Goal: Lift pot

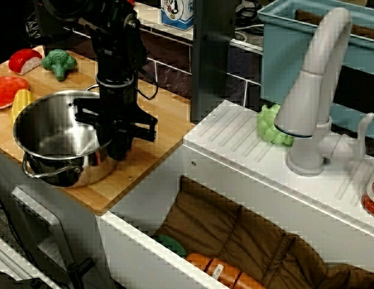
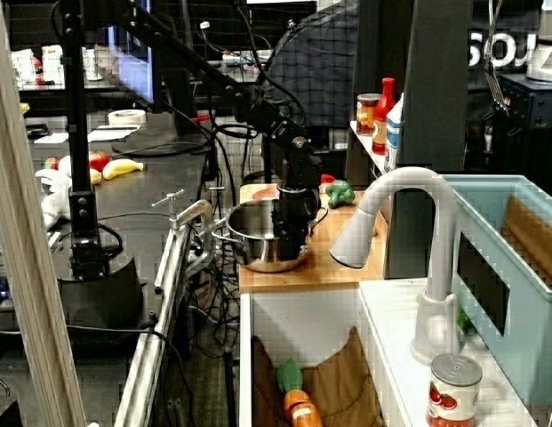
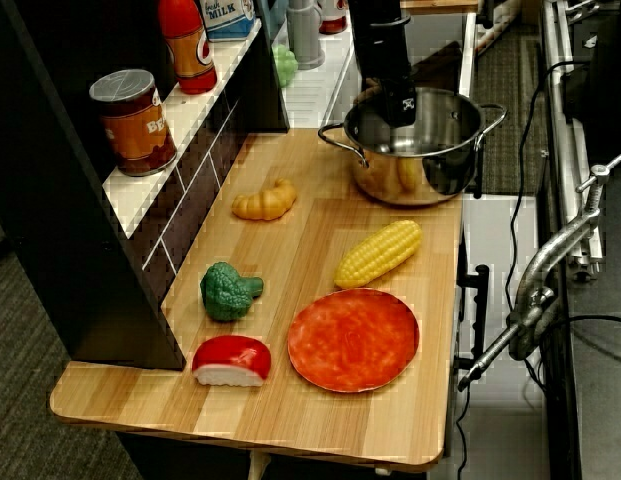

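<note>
Pot [image 1: 57, 138] sits on the wooden table [image 1: 162, 120] near its sink-side end, close to the front edge. Risk: a one-sided rim grip could let the pot tilt or slip on lifting, and it's slick steel. Tool [image 1: 117, 147] is down at the rim's sink side; it's clamped on the pot.

"MILK" printed on carton [image 3: 228, 17] at shelf's far end; partial letters "BE" legible on can [image 3: 136, 120] at shelf's near end.
</note>
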Controlling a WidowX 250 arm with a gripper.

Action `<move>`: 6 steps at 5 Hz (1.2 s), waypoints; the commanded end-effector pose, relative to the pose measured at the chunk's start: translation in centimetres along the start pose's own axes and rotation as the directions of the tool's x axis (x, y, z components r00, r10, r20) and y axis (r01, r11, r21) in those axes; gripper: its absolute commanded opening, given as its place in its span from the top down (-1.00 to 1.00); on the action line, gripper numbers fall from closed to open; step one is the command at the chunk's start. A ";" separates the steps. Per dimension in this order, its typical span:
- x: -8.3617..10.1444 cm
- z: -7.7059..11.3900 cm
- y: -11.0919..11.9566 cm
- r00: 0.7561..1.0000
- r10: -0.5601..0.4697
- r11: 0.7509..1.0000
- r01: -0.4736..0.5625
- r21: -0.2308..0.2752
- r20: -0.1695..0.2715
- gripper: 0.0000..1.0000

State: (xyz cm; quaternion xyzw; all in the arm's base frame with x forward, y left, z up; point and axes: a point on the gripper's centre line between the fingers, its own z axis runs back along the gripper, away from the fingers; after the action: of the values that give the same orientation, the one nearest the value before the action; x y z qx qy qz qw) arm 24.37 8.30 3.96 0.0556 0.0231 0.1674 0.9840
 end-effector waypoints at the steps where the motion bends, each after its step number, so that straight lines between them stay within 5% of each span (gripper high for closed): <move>1: 0.9 2.9 1.3 0.995 0.048 0.997 -0.043 -0.057 0.087 1.00; 6: 1.0 7.5 2.3 0.976 0.092 0.989 -0.067 -0.128 0.199 1.00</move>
State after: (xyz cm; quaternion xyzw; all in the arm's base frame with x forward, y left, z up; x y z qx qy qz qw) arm 24.45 9.45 9.83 0.0065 -0.0564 0.1989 0.9784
